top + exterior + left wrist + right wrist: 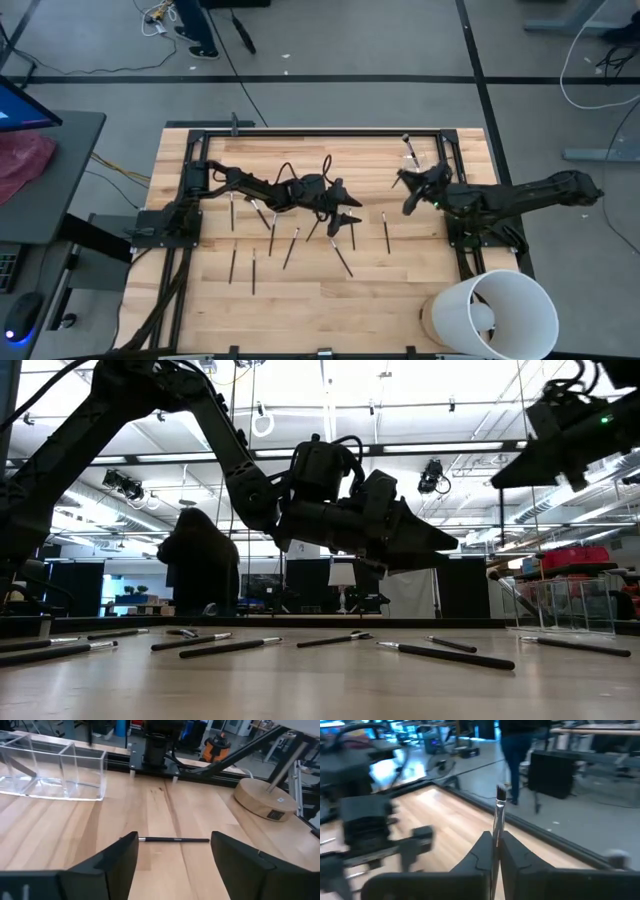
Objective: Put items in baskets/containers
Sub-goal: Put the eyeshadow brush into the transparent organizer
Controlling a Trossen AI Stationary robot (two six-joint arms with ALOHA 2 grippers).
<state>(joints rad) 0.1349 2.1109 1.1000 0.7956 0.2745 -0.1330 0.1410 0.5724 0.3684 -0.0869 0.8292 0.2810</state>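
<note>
- The right gripper pinches a slender dark-handled makeup brush between closed fingers, brush upright, above the table's right side

- The left gripper hovers over mid-table with jaws spread wide, holding nothing; a thin dark makeup brush with a pale end lies flat on the wood just beyond its fingers

- The clear rectangular plastic container stands near the table's far right part, one brush at it

- Further dark brushes lie scattered on the light wooden table

- A lamp with a large white cylindrical shade sits at the near right corner

Brushes scattered across table
</note>
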